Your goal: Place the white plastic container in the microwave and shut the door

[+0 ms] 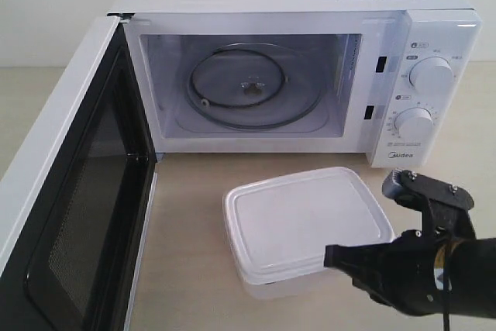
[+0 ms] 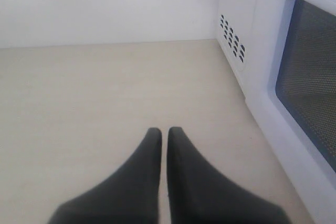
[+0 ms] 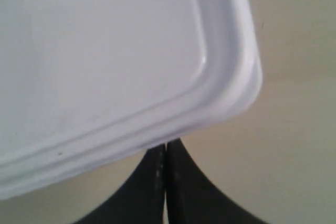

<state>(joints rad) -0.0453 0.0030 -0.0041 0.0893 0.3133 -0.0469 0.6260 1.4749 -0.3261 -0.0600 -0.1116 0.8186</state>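
**Container on the table, microwave standing open**

In the lower middle of the exterior view, flat on the table (image 1: 186, 269): the white plastic container (image 1: 306, 222), lid on, just in front of the microwave (image 1: 442, 29) and outside its cavity. Behind it, inside the open cavity, the glass turntable (image 1: 248, 87). At the left of the frame, the door (image 1: 70, 215), swung wide toward the camera. On the right of the front panel, two round dials (image 1: 431, 75), one above the other.

From the lower right corner, the right gripper (image 1: 329, 255), aimed at the container's near right corner, jaws pressed together. In the right wrist view, the tips just under the overhanging lid rim; contact impossible to tell.

In the left wrist view, the left gripper (image 2: 164, 132) above the table, jaws pressed together and holding nothing, beside the door's outer face.
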